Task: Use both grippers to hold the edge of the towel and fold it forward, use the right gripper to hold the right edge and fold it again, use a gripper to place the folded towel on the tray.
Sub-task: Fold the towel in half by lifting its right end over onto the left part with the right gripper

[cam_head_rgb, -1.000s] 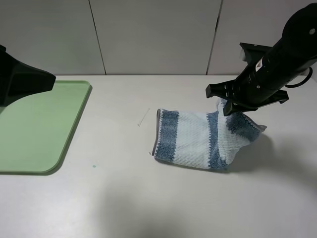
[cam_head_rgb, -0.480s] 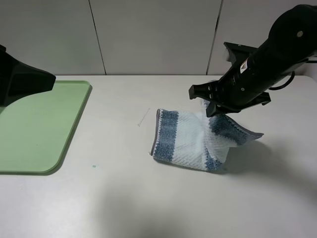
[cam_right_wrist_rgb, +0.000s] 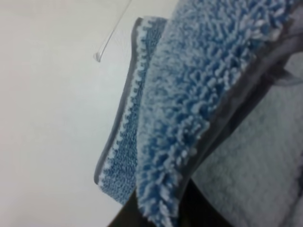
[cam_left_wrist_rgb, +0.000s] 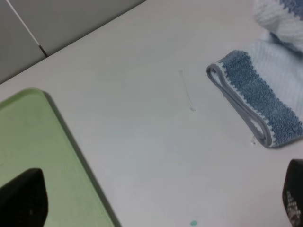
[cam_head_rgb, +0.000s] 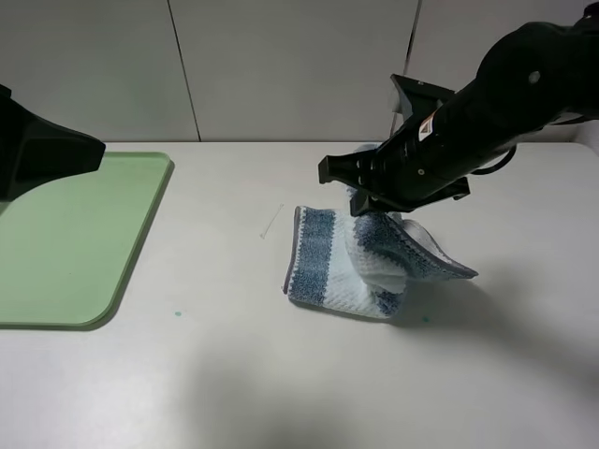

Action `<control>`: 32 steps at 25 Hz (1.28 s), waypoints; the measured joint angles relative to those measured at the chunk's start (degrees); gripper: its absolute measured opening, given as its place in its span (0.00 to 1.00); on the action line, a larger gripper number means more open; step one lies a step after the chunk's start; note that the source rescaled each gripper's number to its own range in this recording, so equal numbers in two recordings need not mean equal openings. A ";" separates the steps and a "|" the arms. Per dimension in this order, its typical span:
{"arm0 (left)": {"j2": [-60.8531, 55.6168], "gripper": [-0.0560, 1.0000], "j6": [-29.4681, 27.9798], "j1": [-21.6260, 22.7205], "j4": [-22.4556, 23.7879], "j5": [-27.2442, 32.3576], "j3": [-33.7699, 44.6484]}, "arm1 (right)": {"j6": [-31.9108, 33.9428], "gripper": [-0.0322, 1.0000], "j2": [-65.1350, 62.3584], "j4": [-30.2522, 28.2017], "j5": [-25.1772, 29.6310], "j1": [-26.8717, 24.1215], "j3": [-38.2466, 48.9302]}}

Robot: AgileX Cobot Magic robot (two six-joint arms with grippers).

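Note:
The striped white and blue-grey towel (cam_head_rgb: 328,257) lies folded at mid-table, its right edge lifted and draped leftward over the rest. My right gripper (cam_head_rgb: 372,204) hangs above the towel's middle, shut on that raised edge. The right wrist view is filled by blue terry towel (cam_right_wrist_rgb: 189,94) pinched at a dark finger (cam_right_wrist_rgb: 189,210). The light-green tray (cam_head_rgb: 65,243) lies flat at the far left. My left gripper (cam_left_wrist_rgb: 156,208) is open and holds nothing. It hovers over the tray's (cam_left_wrist_rgb: 33,142) inner rim, well left of the towel's folded edge (cam_left_wrist_rgb: 251,101).
A thin pale thread (cam_head_rgb: 271,222) lies on the table between tray and towel. A tiny green speck (cam_head_rgb: 178,313) sits near the tray's front corner. Grey wall panels stand behind the table.
The right gripper has swung left with the towel's right edge, carrying it from the towel's right end to above its middle. The left arm has stayed still.

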 joint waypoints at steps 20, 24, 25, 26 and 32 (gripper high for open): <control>0.00 1.00 0.00 0.00 0.00 0.00 0.00 | -1.33 0.05 6.95 1.86 -7.21 3.29 0.00; 0.00 1.00 0.00 0.00 0.00 0.00 0.00 | -2.87 0.05 6.99 1.86 -7.80 3.29 0.00; 0.00 1.00 0.00 0.00 0.00 0.00 0.00 | -3.14 0.07 6.99 1.86 -7.80 3.29 0.00; 0.00 1.00 0.00 0.00 0.00 0.00 0.00 | -3.43 0.12 6.99 1.86 -7.80 3.29 0.00; 0.00 1.00 0.00 0.00 0.00 0.00 0.00 | -5.88 0.89 6.99 1.86 -9.06 3.45 0.00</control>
